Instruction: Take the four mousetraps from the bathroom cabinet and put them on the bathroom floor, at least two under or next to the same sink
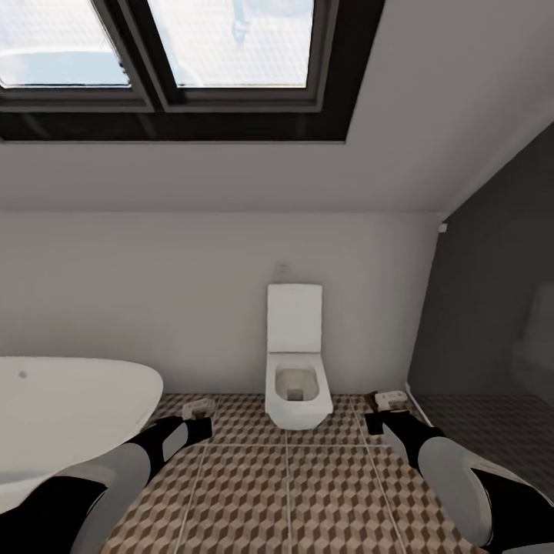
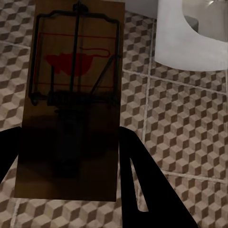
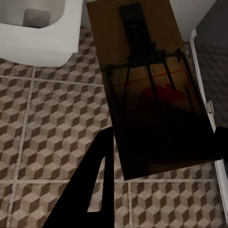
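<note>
Each gripper is closed on a mousetrap: the left gripper (image 2: 71,156) clamps the left trap (image 2: 71,95), the right gripper (image 3: 156,152) the right trap (image 3: 147,85). Both traps are flat brown wooden slabs with black wire springs and a red printed mark, their long axes running straight out along the fingers. They hang above the cube-patterned tile floor (image 1: 308,492), either side of the white toilet (image 1: 296,369), with a smooth white tub (image 1: 61,415) on the left; judged from this, a release must go downward, and no sink can be made out.
</note>
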Controlling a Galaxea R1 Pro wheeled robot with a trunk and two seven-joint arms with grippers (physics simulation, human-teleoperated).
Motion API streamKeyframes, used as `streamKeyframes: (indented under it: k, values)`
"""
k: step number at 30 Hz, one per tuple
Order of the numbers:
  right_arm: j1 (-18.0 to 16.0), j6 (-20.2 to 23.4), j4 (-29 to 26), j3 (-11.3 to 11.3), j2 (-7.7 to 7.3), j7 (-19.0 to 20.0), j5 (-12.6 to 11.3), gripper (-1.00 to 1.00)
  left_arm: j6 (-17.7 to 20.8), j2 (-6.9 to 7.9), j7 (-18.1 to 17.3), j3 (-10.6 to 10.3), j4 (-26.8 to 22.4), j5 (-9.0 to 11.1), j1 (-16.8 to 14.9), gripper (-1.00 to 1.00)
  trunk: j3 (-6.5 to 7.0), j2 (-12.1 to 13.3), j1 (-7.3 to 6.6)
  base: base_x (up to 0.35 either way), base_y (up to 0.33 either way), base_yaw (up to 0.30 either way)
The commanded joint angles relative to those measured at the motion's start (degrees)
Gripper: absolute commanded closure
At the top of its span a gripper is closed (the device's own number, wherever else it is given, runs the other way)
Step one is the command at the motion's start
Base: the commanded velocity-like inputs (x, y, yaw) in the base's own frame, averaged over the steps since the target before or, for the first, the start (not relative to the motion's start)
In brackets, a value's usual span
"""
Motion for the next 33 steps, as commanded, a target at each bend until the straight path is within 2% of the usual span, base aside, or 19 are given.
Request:
streamKeyframes:
  k: [1,33]
  values:
    - [-0.04,0.24,-0.06,-0.47,0.02,-0.05,0.52,1.00,0.28,0.02,0.01,-0.47,-0.08,0.37,-0.03,1.00,-0.07,-0.04,0.01,0.110,-0.091,-0.007]
    - [-0.05,0.22,-0.06,-0.46,0.02,0.08,0.52,1.00,0.19,0.02,0.16,-0.46,-0.10,0.37,-0.04,1.00,-0.07,-0.04,0.01,0.174,-0.117,-0.001]
